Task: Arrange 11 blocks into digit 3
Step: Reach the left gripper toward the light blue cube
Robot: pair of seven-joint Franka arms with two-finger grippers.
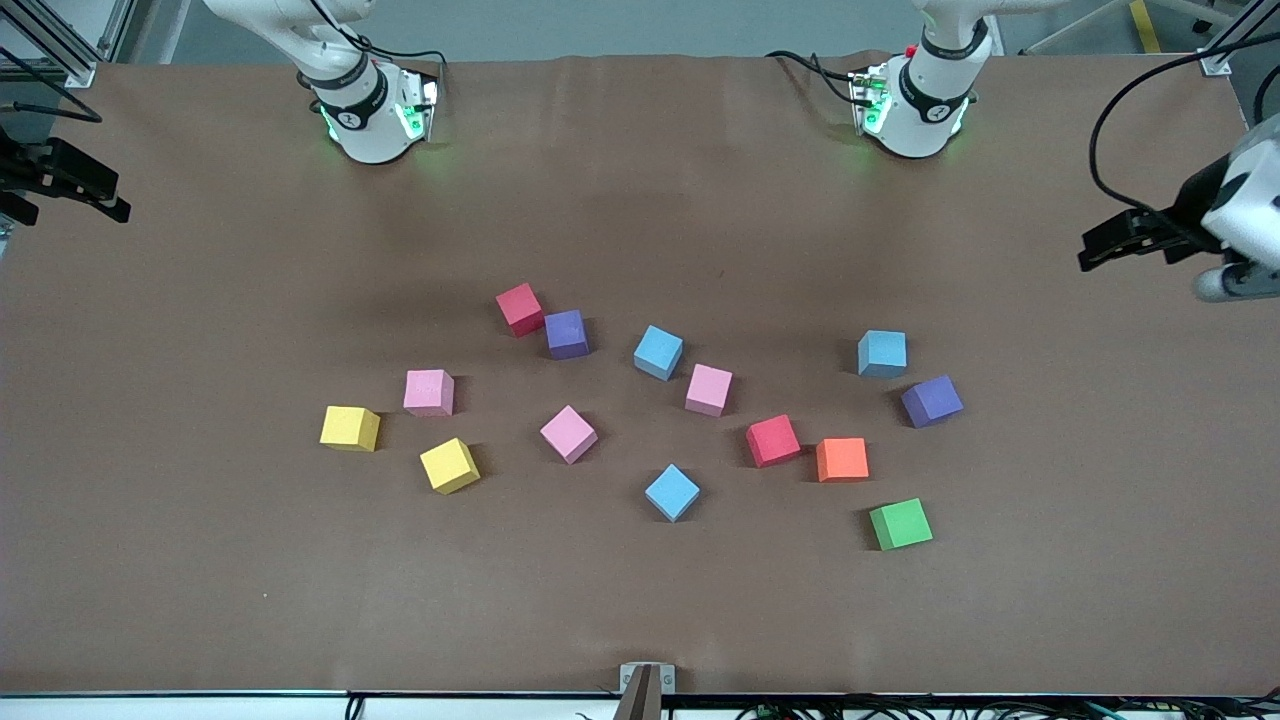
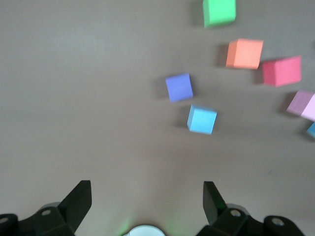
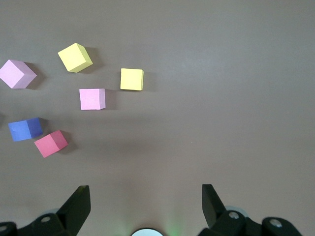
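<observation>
The blocks lie loose and scattered mid-table, and no digit 3 shows. Among them are a red block (image 1: 519,308) beside a purple one (image 1: 566,333), blue blocks (image 1: 658,352) (image 1: 881,353) (image 1: 672,492), pink blocks (image 1: 428,392) (image 1: 568,434) (image 1: 708,389), yellow blocks (image 1: 349,428) (image 1: 449,465), a second red (image 1: 772,440), an orange (image 1: 842,459) and a second purple (image 1: 931,400). My left gripper (image 1: 1095,250) (image 2: 147,196) hangs open over the left arm's end of the table. My right gripper (image 1: 110,200) (image 3: 146,199) hangs open over the right arm's end. Neither holds anything.
A green cube (image 1: 900,524) (image 2: 219,12) sits nearest the front camera, just past the orange block (image 2: 244,53). The brown table cover (image 1: 640,200) spreads bare between the blocks and both robot bases (image 1: 372,115) (image 1: 915,105). A small camera mount (image 1: 646,685) stands at the table's near edge.
</observation>
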